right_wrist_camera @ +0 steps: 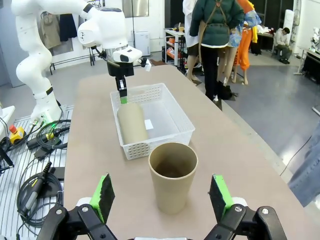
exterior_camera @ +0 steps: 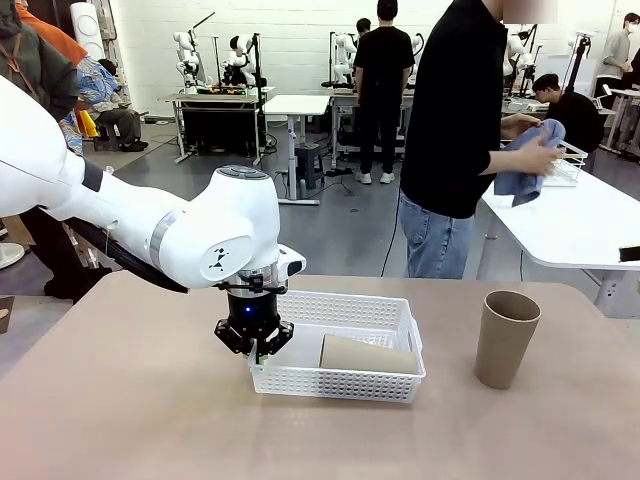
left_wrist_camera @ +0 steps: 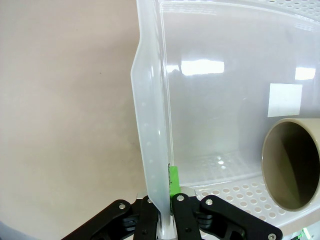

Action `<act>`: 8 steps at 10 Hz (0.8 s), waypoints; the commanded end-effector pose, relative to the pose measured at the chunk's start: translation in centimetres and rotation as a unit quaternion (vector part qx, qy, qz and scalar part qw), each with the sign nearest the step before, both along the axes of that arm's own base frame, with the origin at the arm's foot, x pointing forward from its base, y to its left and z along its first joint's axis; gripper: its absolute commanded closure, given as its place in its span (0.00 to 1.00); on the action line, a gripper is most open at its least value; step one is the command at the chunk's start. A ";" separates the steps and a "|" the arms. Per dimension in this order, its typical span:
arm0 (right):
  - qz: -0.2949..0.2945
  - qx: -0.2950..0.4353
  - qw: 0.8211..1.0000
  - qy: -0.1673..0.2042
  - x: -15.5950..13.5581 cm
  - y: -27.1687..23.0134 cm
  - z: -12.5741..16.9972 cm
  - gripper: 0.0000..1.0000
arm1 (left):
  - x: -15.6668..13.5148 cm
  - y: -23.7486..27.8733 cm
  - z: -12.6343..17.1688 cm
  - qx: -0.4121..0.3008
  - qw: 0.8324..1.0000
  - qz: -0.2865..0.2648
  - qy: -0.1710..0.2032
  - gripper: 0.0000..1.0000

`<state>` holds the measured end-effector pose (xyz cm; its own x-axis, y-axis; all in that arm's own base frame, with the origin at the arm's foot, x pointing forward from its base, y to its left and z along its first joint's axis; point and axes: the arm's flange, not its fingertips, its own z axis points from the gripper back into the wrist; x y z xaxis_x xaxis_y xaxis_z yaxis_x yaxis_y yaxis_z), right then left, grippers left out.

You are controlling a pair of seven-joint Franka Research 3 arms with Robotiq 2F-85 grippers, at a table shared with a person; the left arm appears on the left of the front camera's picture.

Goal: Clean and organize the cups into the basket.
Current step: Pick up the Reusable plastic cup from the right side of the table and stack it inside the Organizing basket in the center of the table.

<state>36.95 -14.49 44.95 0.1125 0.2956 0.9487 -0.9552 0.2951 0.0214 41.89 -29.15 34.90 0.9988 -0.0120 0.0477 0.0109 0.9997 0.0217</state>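
Note:
The white lattice basket [exterior_camera: 345, 308] sits mid-table. My left gripper [exterior_camera: 258, 350] is shut on its left end wall; the left wrist view shows that wall [left_wrist_camera: 150, 125] pinched between the jaws [left_wrist_camera: 167, 186]. One tan cup [exterior_camera: 365, 353] lies on its side inside the basket, its mouth [left_wrist_camera: 292, 165] facing my left wrist camera. A second tan cup [exterior_camera: 505, 338] stands upright on the table right of the basket. My right gripper [right_wrist_camera: 161, 194] is open, its green pads [right_wrist_camera: 102, 195] either side of that upright cup [right_wrist_camera: 172, 175], still short of it. Beyond it are the basket [right_wrist_camera: 150, 145], the lying cup [right_wrist_camera: 131, 122] and my left gripper [right_wrist_camera: 122, 92].
A person [exterior_camera: 455, 120] stands at the far side, turned to a white side table [exterior_camera: 570, 225], rubbing something with a blue cloth [exterior_camera: 530, 160]. A white wire basket [exterior_camera: 570, 165] sits on that side table. Bare tabletop lies left of and in front of the basket.

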 end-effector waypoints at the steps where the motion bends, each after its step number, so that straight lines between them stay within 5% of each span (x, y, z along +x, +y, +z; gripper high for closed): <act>1: 0.004 0.005 1.000 -0.008 -0.2 0.1 -0.1 0.00 | -0.2 -0.1 -0.2 0.002 1.000 0.000 0.002 1.00; 3: 0.000 0.000 1.000 0.000 0.0 0.0 0.0 0.00 | -0.2 -0.1 -0.2 0.002 1.000 0.000 0.002 1.00; 4: 0.044 -0.001 0.999 -0.029 1.7 0.4 -2.4 0.00 | -0.2 -0.1 -0.2 0.002 1.000 0.000 0.002 1.00; 8: 0.048 -0.038 0.998 0.015 4.9 0.9 -10.1 0.00 | -0.2 -0.1 -0.2 0.002 1.000 0.000 0.002 1.00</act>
<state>40.56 -13.12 35.40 0.1264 0.3526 0.9272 -0.9771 0.2054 0.0551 41.88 -29.15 34.89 0.9988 -0.0120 0.0477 0.0110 0.9997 0.0217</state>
